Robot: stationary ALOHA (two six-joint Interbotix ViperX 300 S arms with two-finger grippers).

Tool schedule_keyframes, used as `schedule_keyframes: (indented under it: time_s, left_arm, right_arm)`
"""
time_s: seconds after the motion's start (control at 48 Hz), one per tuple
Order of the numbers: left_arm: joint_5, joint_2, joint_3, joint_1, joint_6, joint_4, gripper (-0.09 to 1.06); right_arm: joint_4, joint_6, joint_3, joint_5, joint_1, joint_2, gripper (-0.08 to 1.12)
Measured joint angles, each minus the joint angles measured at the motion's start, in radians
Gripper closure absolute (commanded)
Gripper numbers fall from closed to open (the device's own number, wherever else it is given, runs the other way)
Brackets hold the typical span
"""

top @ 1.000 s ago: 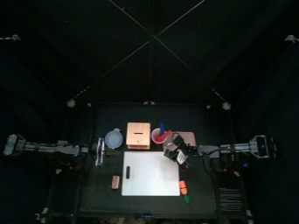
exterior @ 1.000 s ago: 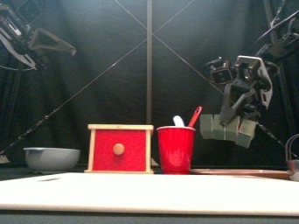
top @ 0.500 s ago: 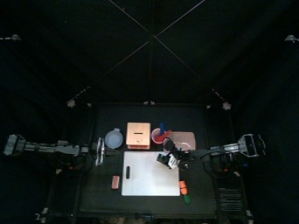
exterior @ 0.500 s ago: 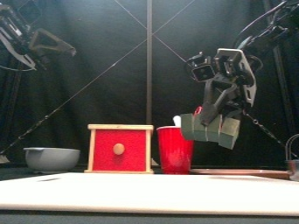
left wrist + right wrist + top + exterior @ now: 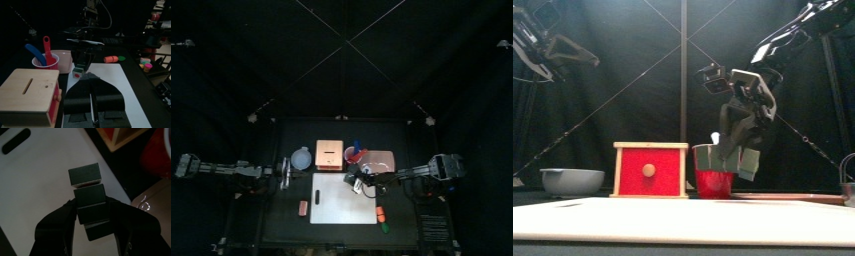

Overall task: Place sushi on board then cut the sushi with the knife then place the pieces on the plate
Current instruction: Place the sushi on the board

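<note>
Sushi roll (image 5: 730, 157) in right jaws moved left, overlapping red cup (image 5: 714, 185).

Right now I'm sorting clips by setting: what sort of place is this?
Likely a robot test booth staged as a toy kitchen: black curtains behind, a left arm and right arm at a black table, a white cutting board and a red cup of toy knives.

the pale wooden box (image 5: 27, 90) is bare, matt wood, and its red drawer front (image 5: 651, 170) is fuzzy, like felt. the white plastic cutting board (image 5: 47, 173) looks smooth and matt. the red plastic cup (image 5: 48, 63) is slightly glossy. the dark green blocky toy sushi roll (image 5: 88, 198) looks matt.
</note>
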Motion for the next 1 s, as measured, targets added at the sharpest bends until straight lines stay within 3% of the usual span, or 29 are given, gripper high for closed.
schedule_keyframes:
  time_s: [0.479, 0.792, 1.0]
  left_arm:
    - [0.000, 0.000, 0.008, 0.000, 0.003, -0.009, 1.00]
    - [0.000, 0.000, 0.008, 0.000, -0.002, -0.011, 1.00]
    - [0.000, 0.000, 0.012, 0.000, 0.000, -0.023, 1.00]
  right_arm:
    - [-0.451, 0.890, -0.031, 0.206, 0.239, 0.051, 0.47]
    - [-0.413, 1.124, -0.121, 0.310, 0.295, 0.135, 0.47]
    - [-0.249, 1.134, -0.227, 0.430, 0.295, 0.201, 0.47]
